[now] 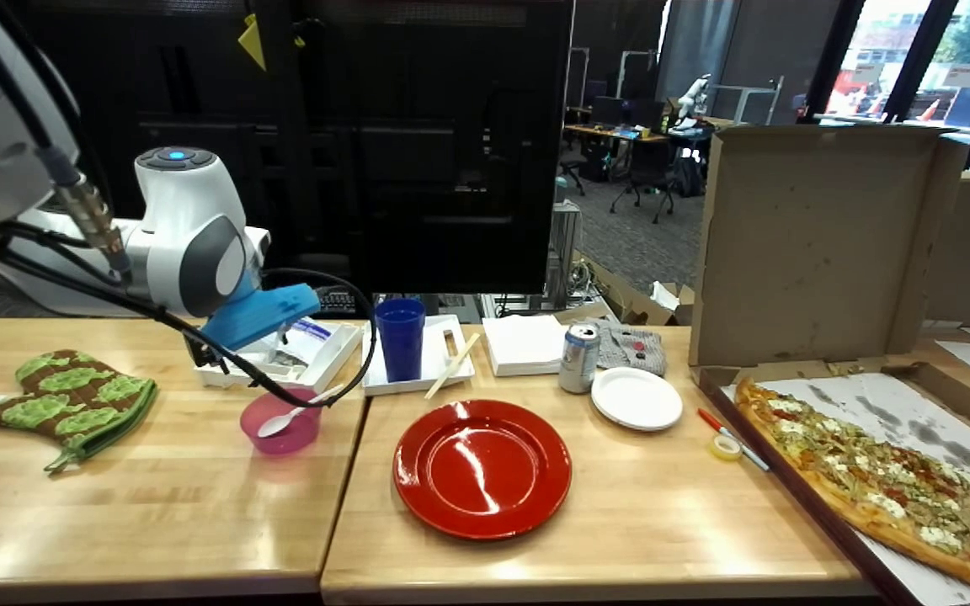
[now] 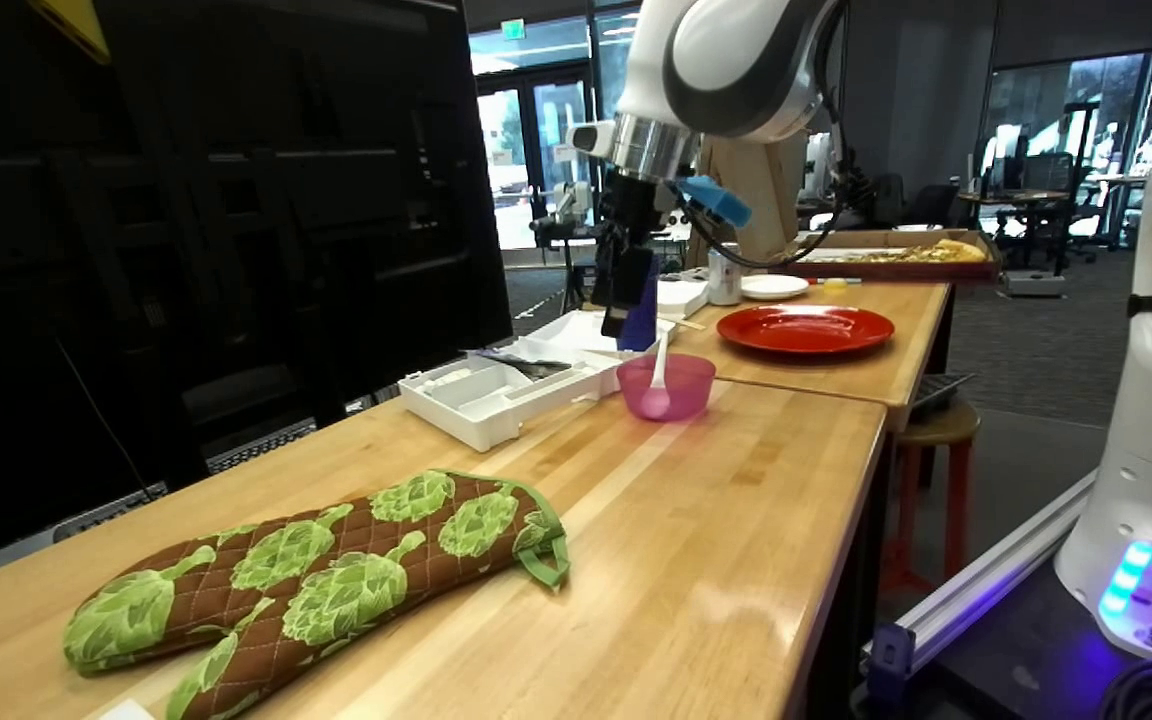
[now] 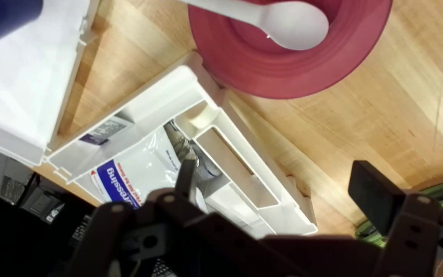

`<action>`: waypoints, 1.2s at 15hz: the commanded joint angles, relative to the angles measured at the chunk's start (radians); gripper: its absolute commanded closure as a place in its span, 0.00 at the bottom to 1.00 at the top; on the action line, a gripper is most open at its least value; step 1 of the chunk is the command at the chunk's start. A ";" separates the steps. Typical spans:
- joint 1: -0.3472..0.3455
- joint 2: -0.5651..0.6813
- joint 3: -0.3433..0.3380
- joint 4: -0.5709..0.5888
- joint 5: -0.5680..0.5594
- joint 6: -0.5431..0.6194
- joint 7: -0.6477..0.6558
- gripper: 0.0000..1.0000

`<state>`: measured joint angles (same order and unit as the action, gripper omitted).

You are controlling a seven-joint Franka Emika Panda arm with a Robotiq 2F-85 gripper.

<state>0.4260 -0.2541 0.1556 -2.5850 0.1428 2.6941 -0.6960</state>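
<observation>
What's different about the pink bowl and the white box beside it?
The pink bowl is round; the white box has straight sides and corners. The bowl is one hollow, while the box has little compartments. The bowl holds a white spoon; the box holds a white packet and more. Both are open on top.

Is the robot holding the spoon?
No, its gripper stands open with nothing in it, and the spoon rests in the bowl.

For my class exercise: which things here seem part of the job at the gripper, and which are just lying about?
Likely in the job, nearest the open, empty gripper:
white case
dressing packet inside it
possibly the pink bowl

Apparently lying about:
oven mitt
red plate
blue cup
drink can
pizza
</observation>
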 commanded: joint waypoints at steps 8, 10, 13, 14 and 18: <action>-0.071 0.219 0.077 0.137 -0.301 0.240 0.062 0.00; -0.091 0.244 0.080 0.155 -0.366 0.260 0.082 0.00; -0.118 0.273 0.078 0.178 -0.457 0.273 0.115 0.00; -0.123 0.284 0.077 0.186 -0.478 0.275 0.123 0.00; -0.103 0.333 0.051 0.221 -0.560 0.280 0.193 0.00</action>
<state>0.3164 0.0377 0.2123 -2.3981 -0.3602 2.9593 -0.5540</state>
